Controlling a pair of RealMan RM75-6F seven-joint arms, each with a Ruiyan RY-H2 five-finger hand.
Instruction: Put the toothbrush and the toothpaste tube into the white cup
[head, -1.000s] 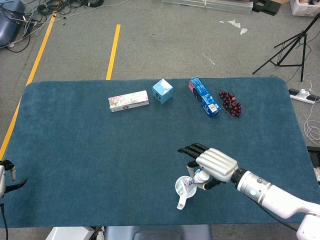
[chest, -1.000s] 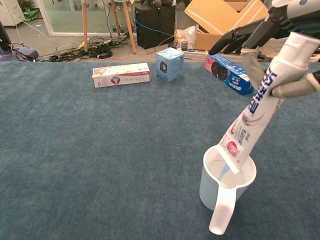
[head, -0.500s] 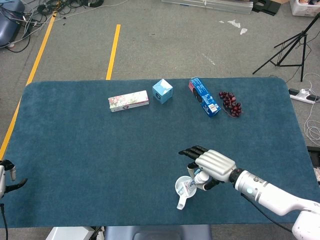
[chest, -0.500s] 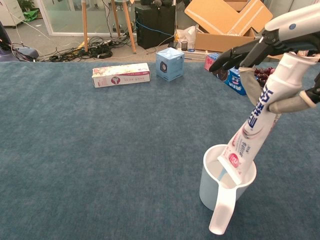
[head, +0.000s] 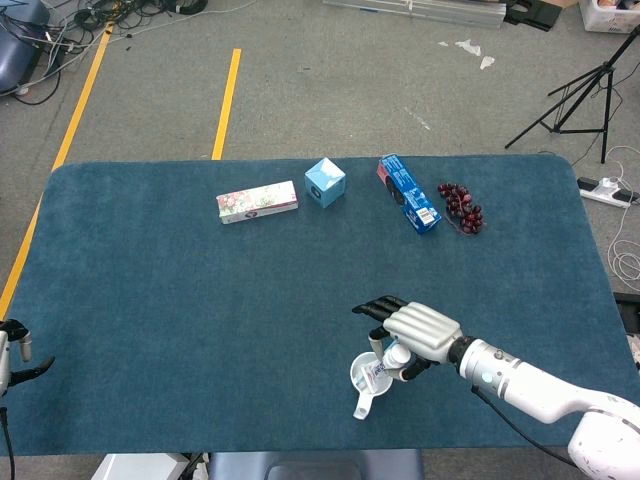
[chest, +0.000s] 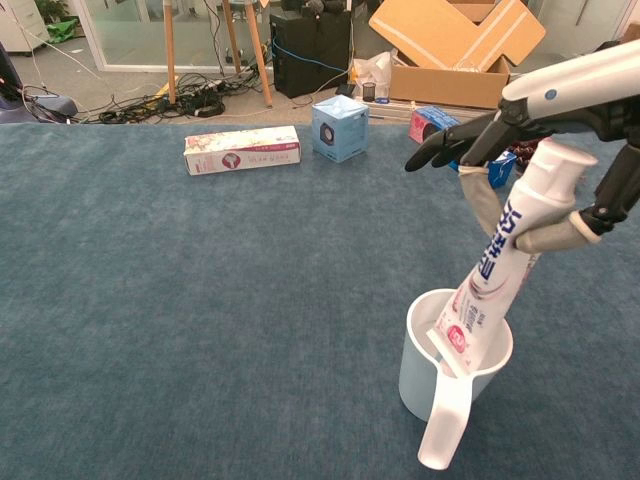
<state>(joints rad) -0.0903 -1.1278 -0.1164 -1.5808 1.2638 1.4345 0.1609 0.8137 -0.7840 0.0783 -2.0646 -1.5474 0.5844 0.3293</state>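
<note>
Right hand (chest: 540, 190) pinches the toothpaste tube (chest: 500, 270), its lower end inside the white cup (chest: 455, 375); blue lettering on it is unreadable. Left hand (head: 15, 360) sits at the table's (head: 150, 300) left edge, grip unclear. Floral box (head: 257, 202) and blue cube (head: 325, 182) line the far edge.

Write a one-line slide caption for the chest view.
The right robot hand holds a toothpaste tube tilted, its lower end inside the white cup on the blue table.

The right hand (head: 420, 332) is above and to the right of the white cup (chest: 452, 362), the tube's lower end in its mouth. Wide bare counter (head: 180, 320) lies open to the left. Along the far edge stand a floral box (head: 257, 202), blue cube (head: 325, 182), blue packet (head: 408, 193) and grapes (head: 462, 207).
</note>
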